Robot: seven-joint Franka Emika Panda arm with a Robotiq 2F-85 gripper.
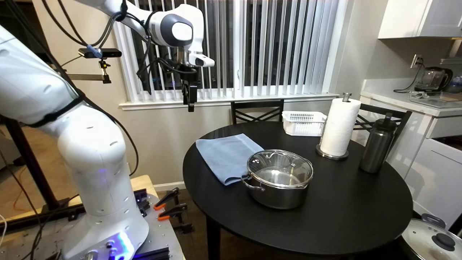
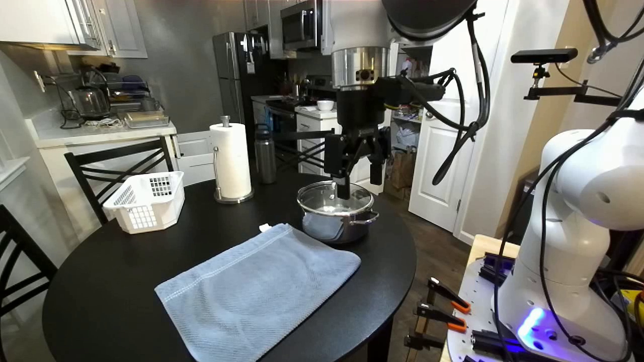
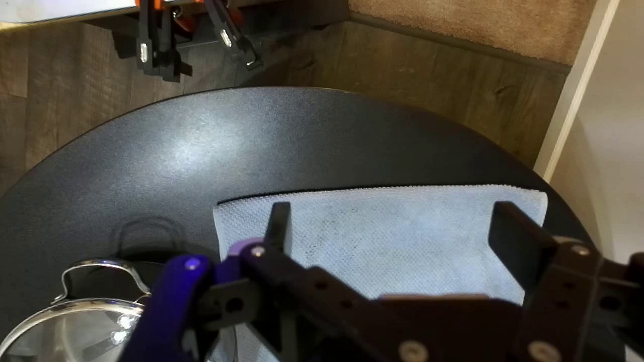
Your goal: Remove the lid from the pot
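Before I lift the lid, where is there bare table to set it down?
Bare tabletop runs to its edge between the pot and the bottle; also between the basket and the cloth. Crowded: cloth close beside pot; paper towel roll between basket and bottle.

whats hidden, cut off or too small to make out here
Part of the lid, in an exterior view: behind the fingers.
More of the lid, wrist view: cut by left and bottom edges, partly behind the fingers.
Blue towel, in an exterior view: near end cut by the bottom edge.
Black-knobbed lid, in an exterior view: cut by the bottom and right edges.
Items behind the kettle, in an exterior view: too small to name.
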